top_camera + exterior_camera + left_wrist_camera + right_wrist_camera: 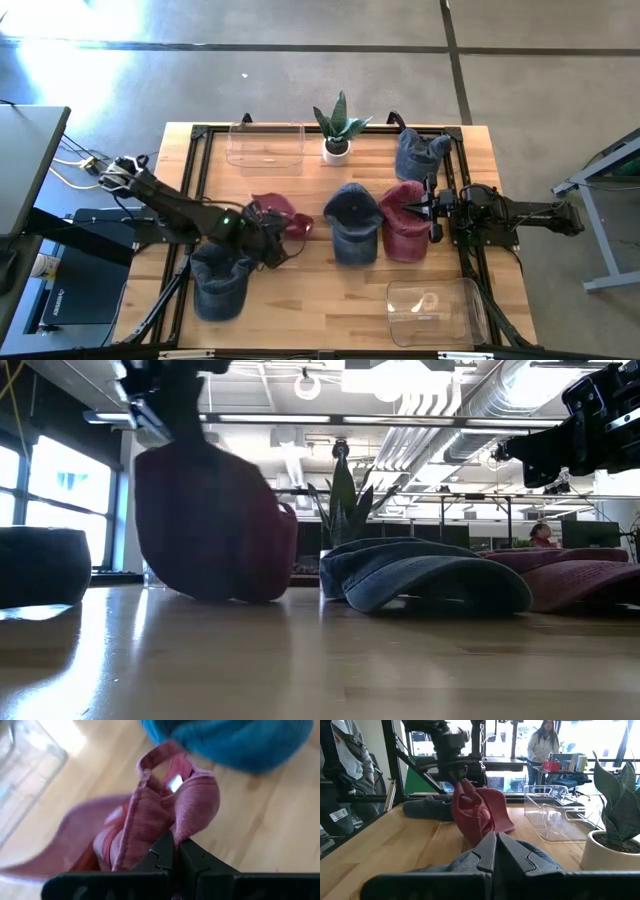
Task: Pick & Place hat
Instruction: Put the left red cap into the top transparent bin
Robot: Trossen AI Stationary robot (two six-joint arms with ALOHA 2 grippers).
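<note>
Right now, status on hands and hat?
Left hand shut on red hat, lifted off table. Right hand shut, empty, waiting. Blue cap nearby.

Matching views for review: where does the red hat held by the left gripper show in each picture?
High view: red hat left of centre, at the left gripper.
Low view: dark red shape at left, hanging to the table.
Left wrist view: centre, pinched.
Right wrist view: centre, beyond the blue hat.
Shared landmark: potted plant.

left tool gripping red hat
</note>
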